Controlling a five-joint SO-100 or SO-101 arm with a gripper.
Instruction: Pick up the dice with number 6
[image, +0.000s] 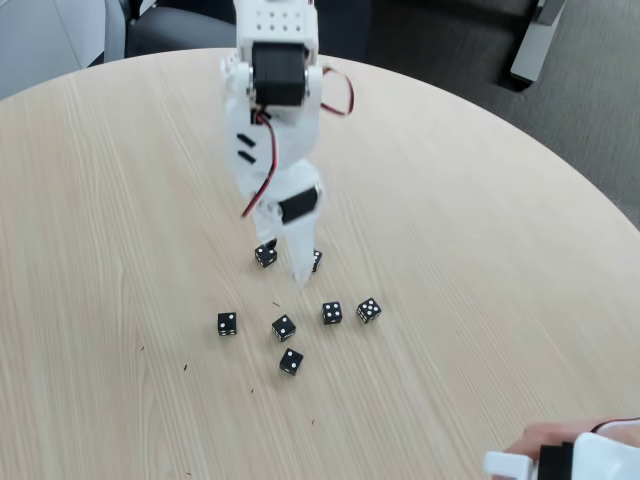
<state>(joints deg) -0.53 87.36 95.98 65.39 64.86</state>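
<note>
Two dice (266, 254) (316, 260) flank the lowered gripper (297, 272); its opening cannot be told, so the wrong die may be seized.

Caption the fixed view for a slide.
White gripper reaches down among seven black dice on a round wooden table.

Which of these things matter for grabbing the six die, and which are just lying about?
Job: gripper, two black dice flanking it; right one too hidden to spot the six.
Probably idle: five nearer dice, hand holding a white device.
</note>
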